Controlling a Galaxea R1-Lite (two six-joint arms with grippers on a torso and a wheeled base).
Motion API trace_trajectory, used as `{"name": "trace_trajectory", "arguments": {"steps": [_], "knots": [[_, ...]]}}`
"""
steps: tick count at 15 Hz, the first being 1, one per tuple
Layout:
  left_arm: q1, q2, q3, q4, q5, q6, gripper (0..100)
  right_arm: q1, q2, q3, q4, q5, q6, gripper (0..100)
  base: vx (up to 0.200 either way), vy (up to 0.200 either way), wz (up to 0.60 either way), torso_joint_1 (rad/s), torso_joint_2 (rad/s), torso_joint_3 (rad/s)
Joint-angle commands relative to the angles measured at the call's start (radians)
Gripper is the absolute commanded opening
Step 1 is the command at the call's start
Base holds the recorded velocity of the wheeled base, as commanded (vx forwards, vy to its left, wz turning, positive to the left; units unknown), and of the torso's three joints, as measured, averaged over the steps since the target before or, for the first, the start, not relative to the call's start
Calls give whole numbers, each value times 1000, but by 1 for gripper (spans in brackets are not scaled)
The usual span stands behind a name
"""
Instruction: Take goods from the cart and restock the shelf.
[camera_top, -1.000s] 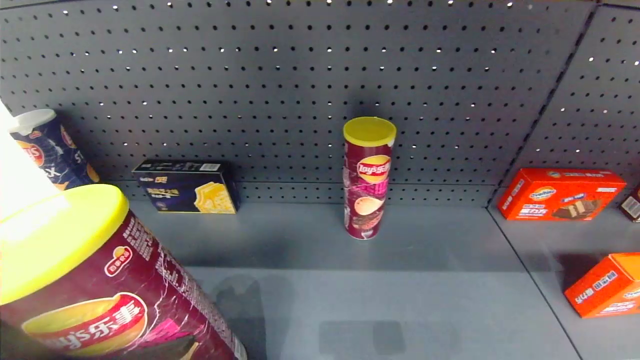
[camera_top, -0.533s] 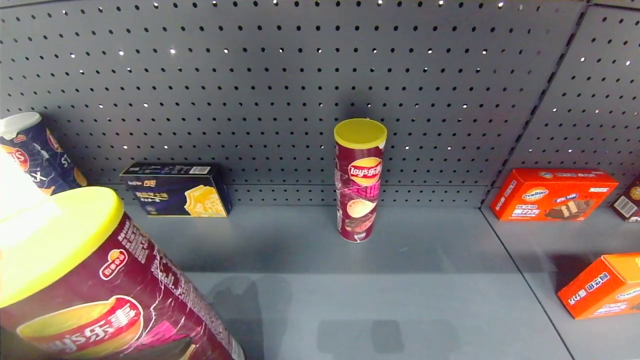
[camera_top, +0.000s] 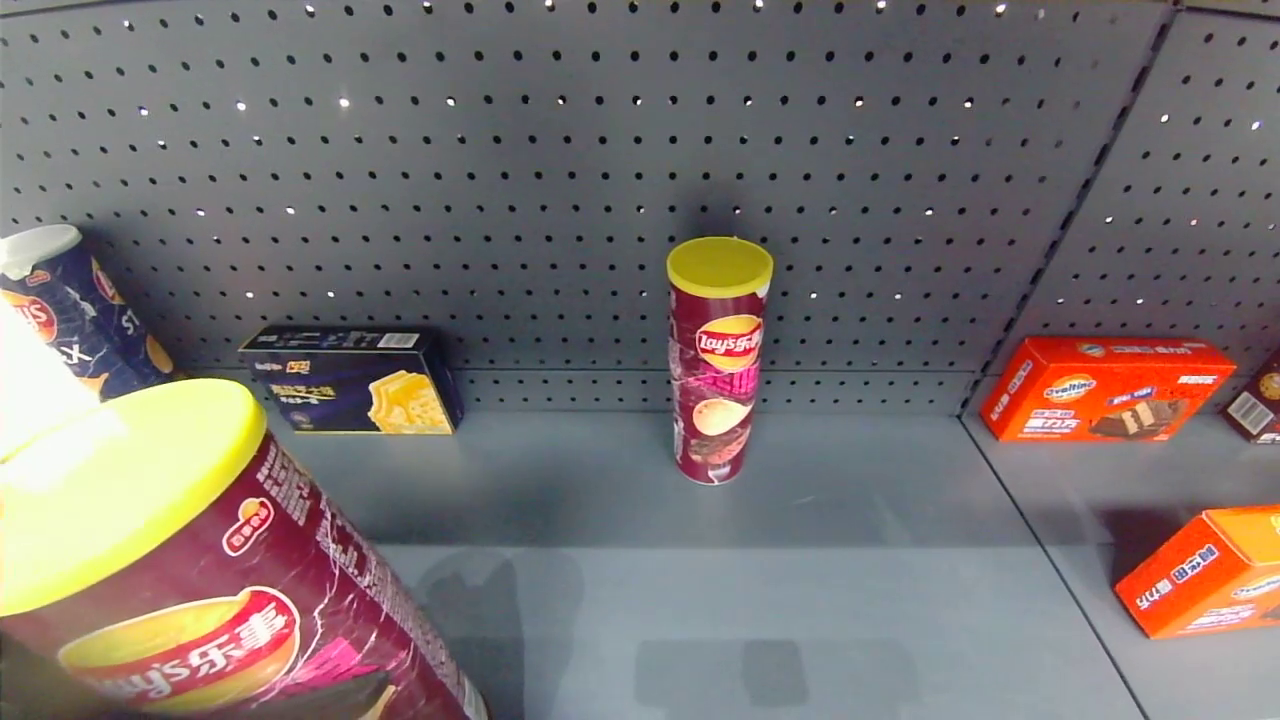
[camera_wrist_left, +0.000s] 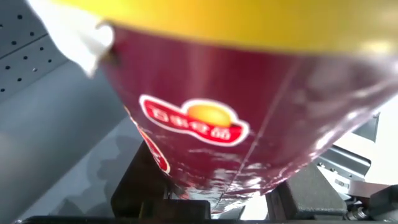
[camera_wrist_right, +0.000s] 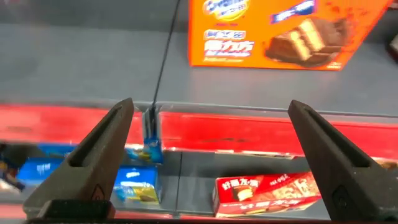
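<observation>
A maroon chip can (camera_top: 200, 580) with a yellow lid, tilted, hangs over the front left of the grey shelf (camera_top: 800, 600). My left gripper (camera_wrist_left: 217, 202) is shut on the lower part of this can (camera_wrist_left: 236, 112), with dark fingers (camera_wrist_left: 140, 186) on either side. A second, matching can (camera_top: 718, 370) stands upright at the back middle of the shelf, against the pegboard. My right gripper (camera_wrist_right: 214, 162) is open and holds nothing; it hangs in front of the shelf's red edge strip (camera_wrist_right: 249, 134).
A navy box (camera_top: 350, 380) and a navy can (camera_top: 60, 310) stand at the back left. Orange boxes (camera_top: 1100, 390) (camera_top: 1200, 570) sit on the right section. The pegboard wall (camera_top: 600, 150) closes the back. A lower shelf holds a red box (camera_wrist_right: 267, 190) and blue packs (camera_wrist_right: 134, 180).
The head camera shifted a little at first, sliding the whole scene leftwards. Since then the held can has edged slightly right, towards the shelf's middle.
</observation>
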Motion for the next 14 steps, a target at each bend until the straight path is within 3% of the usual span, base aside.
{"name": "trace_trajectory", "arguments": {"steps": [1,5,10,14], "knots": [[7,11,-5,0,3,-1,0,-1,193,-247,2,-32,86,100,0,0,0,0,0,0],[7,31,-1,-6,4,1,0,37,273,-344,41,57,22,100,0,0,0,0,0,0],[7,36,-1,-1,4,-1,0,211,690,-606,31,142,16,100,0,0,0,0,0,0],[14,39,-1,-1,6,-1,0,294,957,-718,-12,178,-13,100,0,0,0,0,0,0]]}}
